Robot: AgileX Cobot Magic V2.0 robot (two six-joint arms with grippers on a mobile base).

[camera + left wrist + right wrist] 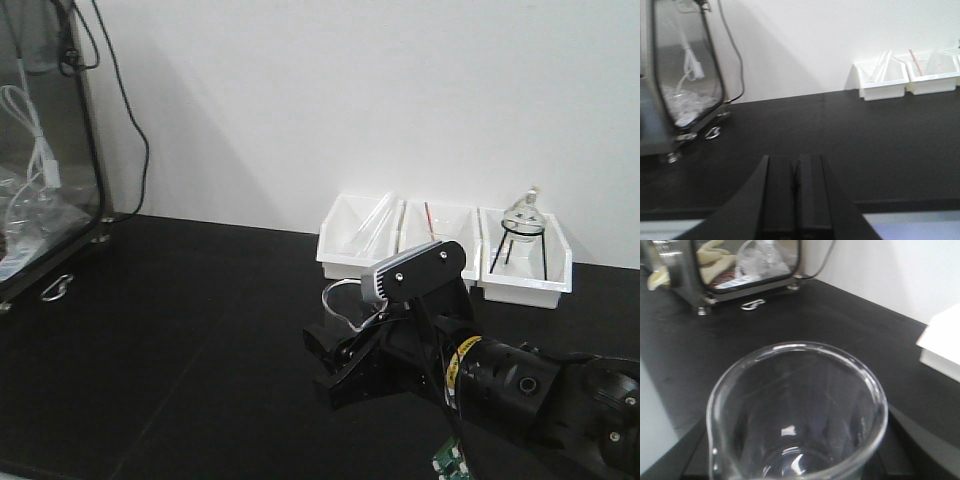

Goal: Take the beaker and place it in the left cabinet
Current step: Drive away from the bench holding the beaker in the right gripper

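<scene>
The beaker (797, 410) is clear glass with a pouring lip. It fills the right wrist view, seen from above its open rim. My right gripper (799, 452) is shut on it, with a dark finger (922, 442) on either side. In the front view the right gripper (325, 362) hangs over the black bench, and the glass is hard to make out there. The left cabinet (45, 150) stands at the far left with its glass-paned door; it also shows in the left wrist view (682, 75) and the right wrist view (740, 260). My left gripper (796, 172) is shut and empty, held level in front of the bench's near edge.
Three white trays (445, 262) stand at the back right by the wall. The right one holds a round flask on a black tripod (522, 225). A silver hook (57, 288) lies on the bench by the cabinet. A black cable (135, 130) hangs down the wall.
</scene>
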